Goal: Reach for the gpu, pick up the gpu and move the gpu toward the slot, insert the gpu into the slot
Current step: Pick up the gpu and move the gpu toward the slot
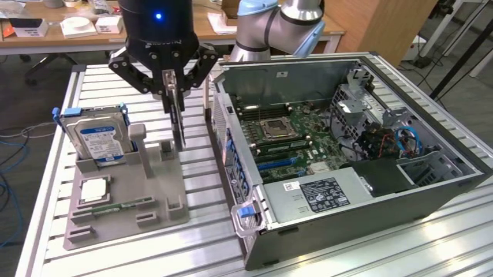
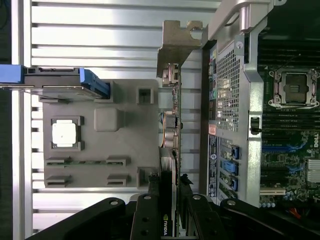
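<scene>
Where a narrow gap parts it from the open grey computer case [image 1: 285, 78], thin dark gpu card [image 1: 179, 124] hangs upright, upper centre-left; black gripper [image 1: 171, 92] clenched on its top.

Grey arm [image 1: 260, 36] has pale-blue joint caps [image 1: 258, 7] and black, seemingly lettered jaws.

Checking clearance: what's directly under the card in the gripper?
The grey holder tray, near its edge beside the computer case, and the slatted table. Whether the card touches the tray is covered by the card itself.
</scene>
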Controlling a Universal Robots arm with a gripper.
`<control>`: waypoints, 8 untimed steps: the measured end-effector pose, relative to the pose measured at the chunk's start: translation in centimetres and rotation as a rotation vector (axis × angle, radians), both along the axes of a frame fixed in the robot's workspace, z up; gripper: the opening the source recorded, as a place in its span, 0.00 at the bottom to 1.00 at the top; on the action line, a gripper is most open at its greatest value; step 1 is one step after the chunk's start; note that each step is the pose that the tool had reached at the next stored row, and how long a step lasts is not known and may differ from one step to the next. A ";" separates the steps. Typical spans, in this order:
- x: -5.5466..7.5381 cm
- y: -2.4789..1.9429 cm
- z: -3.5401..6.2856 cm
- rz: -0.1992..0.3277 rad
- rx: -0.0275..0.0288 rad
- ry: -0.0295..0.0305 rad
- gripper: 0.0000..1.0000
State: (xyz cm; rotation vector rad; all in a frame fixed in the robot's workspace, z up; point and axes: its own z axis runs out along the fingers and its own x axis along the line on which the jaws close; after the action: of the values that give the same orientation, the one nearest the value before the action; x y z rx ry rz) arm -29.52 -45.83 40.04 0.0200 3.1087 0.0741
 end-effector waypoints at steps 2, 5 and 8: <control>0.1 0.01 0.05 0.000 -0.0001 0.0006 0.26; 0.5 0.01 0.05 0.000 0.0000 0.0007 0.26; 1.0 0.00 0.05 0.000 -0.0001 0.0007 0.26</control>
State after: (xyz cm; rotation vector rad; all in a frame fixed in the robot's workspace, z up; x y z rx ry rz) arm -28.52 -45.83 40.09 0.0202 3.1094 0.0741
